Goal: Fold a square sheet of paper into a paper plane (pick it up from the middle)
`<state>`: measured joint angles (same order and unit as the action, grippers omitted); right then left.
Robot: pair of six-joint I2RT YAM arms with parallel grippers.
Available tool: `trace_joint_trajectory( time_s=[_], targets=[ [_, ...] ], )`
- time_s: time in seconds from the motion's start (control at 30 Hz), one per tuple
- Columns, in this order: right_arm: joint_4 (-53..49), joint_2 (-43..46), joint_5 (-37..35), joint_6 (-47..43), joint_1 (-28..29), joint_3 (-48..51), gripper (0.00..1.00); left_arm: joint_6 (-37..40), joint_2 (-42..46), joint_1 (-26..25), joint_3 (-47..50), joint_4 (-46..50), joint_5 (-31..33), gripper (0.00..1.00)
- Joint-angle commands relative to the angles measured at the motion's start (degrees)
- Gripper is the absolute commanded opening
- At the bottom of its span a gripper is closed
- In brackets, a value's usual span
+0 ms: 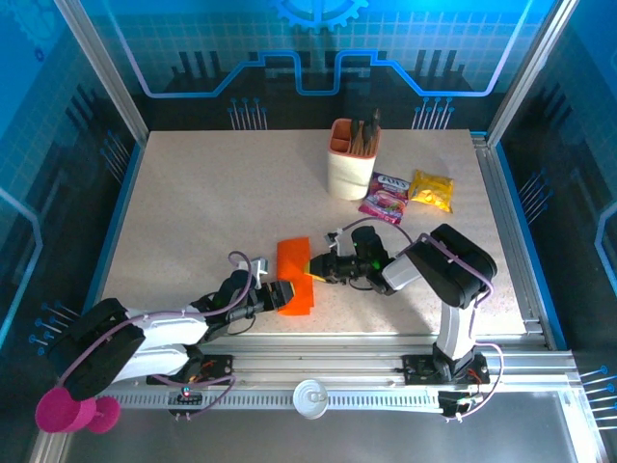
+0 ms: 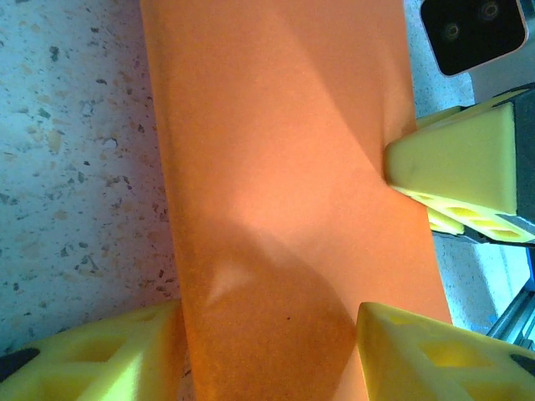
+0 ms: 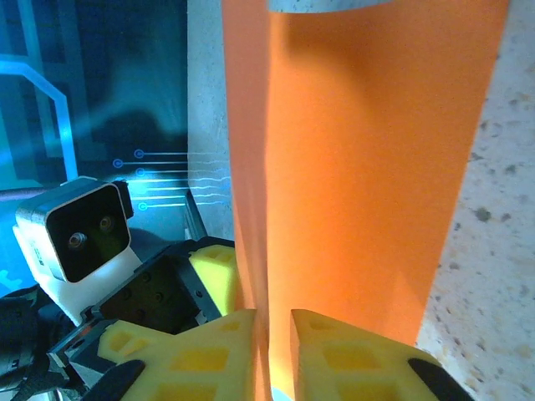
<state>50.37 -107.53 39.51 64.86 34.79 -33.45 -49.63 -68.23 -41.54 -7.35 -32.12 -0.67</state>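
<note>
On a speckled table (image 1: 193, 212), the left arm (image 1: 154, 333) stretches low from the near-left corner and the right arm (image 1: 453, 265) bends in from the right. They meet at the orange sheet of paper (image 1: 296, 275), creased into a long strip near the front edge. The right gripper (image 1: 310, 265) pinches the strip's right edge between nearly closed fingers. The left gripper (image 1: 282, 294) straddles the strip's near end, fingers apart. A pen cup (image 1: 352, 159), a pink snack packet (image 1: 386, 203) and a yellow snack packet (image 1: 432, 189) sit well behind.
</note>
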Motion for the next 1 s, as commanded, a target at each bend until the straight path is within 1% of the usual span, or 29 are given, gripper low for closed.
trace_joint_trajectory(
  time_s=[0.0,0.17,0.27,0.4,0.47,0.57,0.63,0.83,0.97],
  targets=[
    [-1.41,1.75,0.51,-1.67,-0.60,0.45,0.16,-1.11,-0.37,-0.74,-0.47,0.82,-1.11,0.56],
    [-1.51,1.65,0.91,-1.67,-0.51,-0.12,0.00,-0.89,-0.22,-0.74,-0.47,1.12,-1.25,0.57],
    [-0.99,1.62,1.26,-1.40,-0.25,-0.21,0.00,-0.51,1.25,-0.73,-0.88,3.13,-0.25,0.60],
    [-0.53,1.78,1.61,-1.23,0.35,-0.42,0.00,-0.12,6.23,-0.55,-2.32,8.89,2.82,0.73],
    [-0.81,1.79,1.50,-1.34,0.69,-0.60,0.00,0.11,9.03,-0.27,-3.13,11.93,3.98,0.76],
    [-1.26,1.56,1.40,-1.49,1.29,-0.99,0.00,0.26,11.84,0.10,-3.76,14.53,4.36,0.77],
    [-1.13,1.27,1.13,-1.43,1.63,-1.24,0.00,0.58,12.12,0.15,-4.05,15.25,3.89,0.77],
    [-1.01,0.18,0.78,-1.29,2.81,-2.18,0.00,0.11,8.57,0.15,-3.46,11.58,1.40,0.78],
    [-0.81,-0.19,0.49,-1.14,3.46,-2.27,0.00,0.01,6.55,0.21,-2.84,9.41,0.96,0.77]
  ],
)
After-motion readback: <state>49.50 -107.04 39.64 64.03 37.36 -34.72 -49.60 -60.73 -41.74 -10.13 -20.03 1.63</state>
